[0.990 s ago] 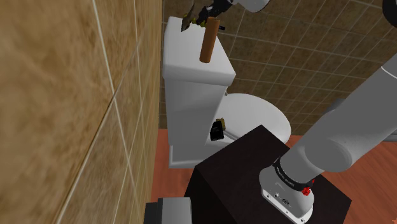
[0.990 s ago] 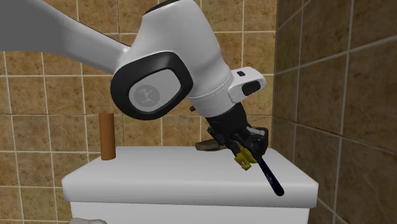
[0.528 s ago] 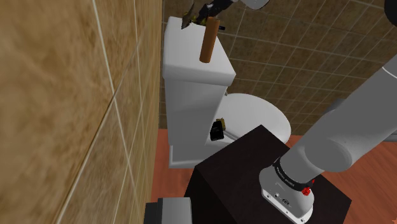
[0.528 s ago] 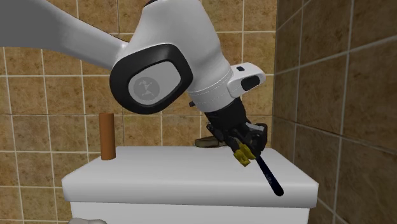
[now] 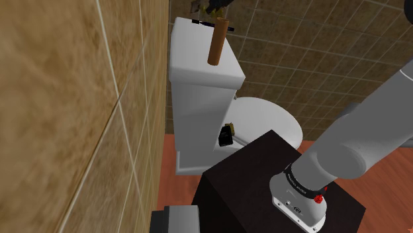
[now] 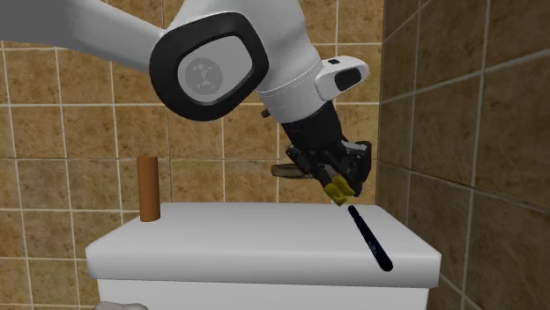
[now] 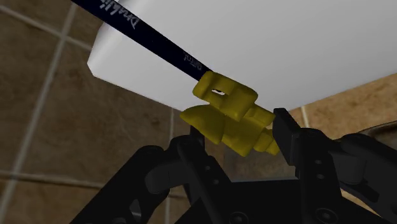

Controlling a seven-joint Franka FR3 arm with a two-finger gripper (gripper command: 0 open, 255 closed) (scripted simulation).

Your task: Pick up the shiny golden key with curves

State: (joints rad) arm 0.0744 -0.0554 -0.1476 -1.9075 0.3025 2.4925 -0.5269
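My gripper (image 6: pixel 341 179) clamps the yellow key (image 6: pixel 336 191), held clear above the white tank lid (image 6: pixel 220 251). Dark pen (image 6: pixel 370 239) lies on the lid just beneath; brown cylinder (image 6: pixel 150 188) stands upright well apart.

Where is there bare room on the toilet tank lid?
The wide stretch of tank lid between the brown cylinder and the dark pen is bare. Crowded around the pen's far end, where the gripper hangs with the yellow key.
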